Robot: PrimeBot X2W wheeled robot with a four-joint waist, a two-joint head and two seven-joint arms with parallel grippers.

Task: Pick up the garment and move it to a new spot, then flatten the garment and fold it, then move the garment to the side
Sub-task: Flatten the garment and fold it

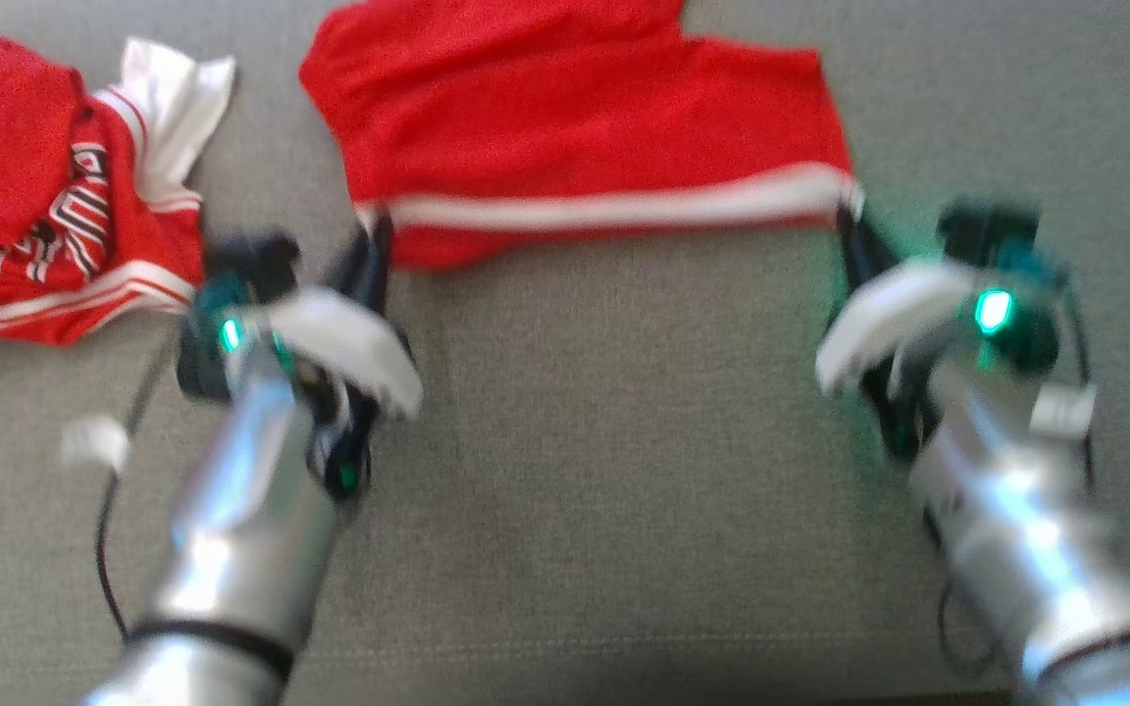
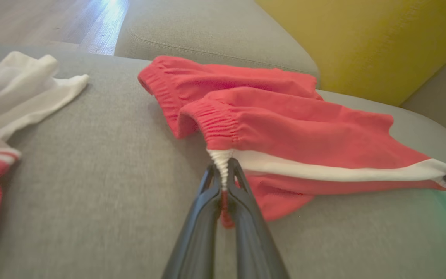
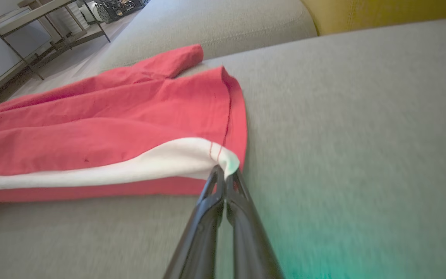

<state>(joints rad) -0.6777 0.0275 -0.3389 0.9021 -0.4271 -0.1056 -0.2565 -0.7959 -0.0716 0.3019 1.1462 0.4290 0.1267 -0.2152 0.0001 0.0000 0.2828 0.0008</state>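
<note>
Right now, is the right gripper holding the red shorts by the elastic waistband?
No, the right gripper pinches the red shorts at the hem end of the white stripe.

Even, bright daylight falls on the grey cushion (image 1: 624, 471), leaving only faint soft shadows under the garment (image 1: 575, 127), and in the left wrist view a pale glare lies on the floor (image 2: 91, 23) at the far left. The head view is smeared with motion blur, worst on the left gripper (image 1: 376, 235) and right gripper (image 1: 849, 216), whose green lamps (image 1: 993, 311) glow. Both wrist views are sharper in the middle and blurred toward the edges, with a green cast over the cushion at the near right.
</note>
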